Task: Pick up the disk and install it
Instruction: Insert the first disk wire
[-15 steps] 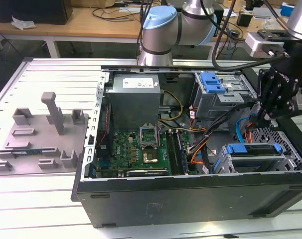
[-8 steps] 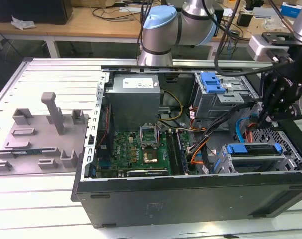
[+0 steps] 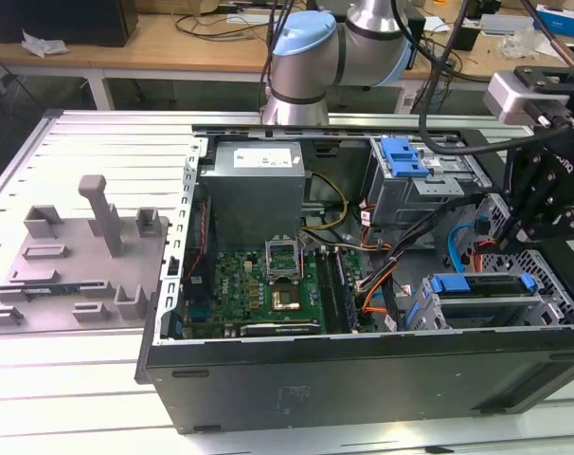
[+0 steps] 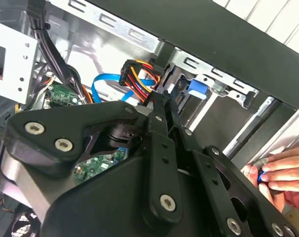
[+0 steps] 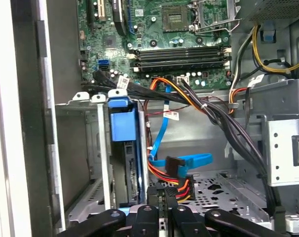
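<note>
My claw (image 5: 164,193) is pinched together beside the cable plug (image 5: 177,186). Disk (image 3: 480,283) sits in the cage (image 3: 457,318), lower right of the exterior view. Install looks nearly done; any last push needs cable clearance.

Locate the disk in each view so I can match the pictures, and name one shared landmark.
Exterior view: disk sits in the cage at the exterior view's right, near the case's front wall.
Second wrist view: disk, its blue bracket end, in the cage beyond the red-yellow wires.
First wrist view: disk stands on edge in the cage.
Shared landmark: blue cable.
</note>
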Robot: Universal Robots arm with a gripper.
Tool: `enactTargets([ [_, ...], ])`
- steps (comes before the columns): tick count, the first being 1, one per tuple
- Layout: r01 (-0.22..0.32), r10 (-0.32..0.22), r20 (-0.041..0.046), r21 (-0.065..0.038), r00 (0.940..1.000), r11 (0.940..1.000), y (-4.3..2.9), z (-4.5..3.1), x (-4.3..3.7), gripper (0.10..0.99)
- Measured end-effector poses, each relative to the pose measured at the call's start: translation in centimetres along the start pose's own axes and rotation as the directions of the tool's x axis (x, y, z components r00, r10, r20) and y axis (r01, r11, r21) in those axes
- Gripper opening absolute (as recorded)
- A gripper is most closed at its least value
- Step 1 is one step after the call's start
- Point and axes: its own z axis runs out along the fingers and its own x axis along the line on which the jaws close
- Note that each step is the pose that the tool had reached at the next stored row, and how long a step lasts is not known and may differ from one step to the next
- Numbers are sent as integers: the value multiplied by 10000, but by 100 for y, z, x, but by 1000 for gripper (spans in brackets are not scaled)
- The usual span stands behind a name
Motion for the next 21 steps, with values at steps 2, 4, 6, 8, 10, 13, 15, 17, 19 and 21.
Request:
enactTargets([
  [2,-2,2,0,0,10000,10000,1,0,1,169],
  [4,-2,2,-1,0,10000,10000,0,0,14,169],
  [6,-3,3,0,-1,10000,10000,8,0,22,169],
  [8,-1,1,0,0,10000,10000,15,1,27,169],
  [10,-1,1,-5,-3,10000,10000,17,1,43,169],
  [13,-2,2,-41,-48,10000,10000,16,3,72,169],
  [15,1,-2,-122,-87,9999,10000,15,2,73,169],
  [17,1,-3,-244,-112,9997,9999,15,4,74,169],
  [19,3,-6,-249,-112,9997,9999,15,3,74,169],
  [21,4,-7,-248,-112,9997,9999,15,4,74,169],
])
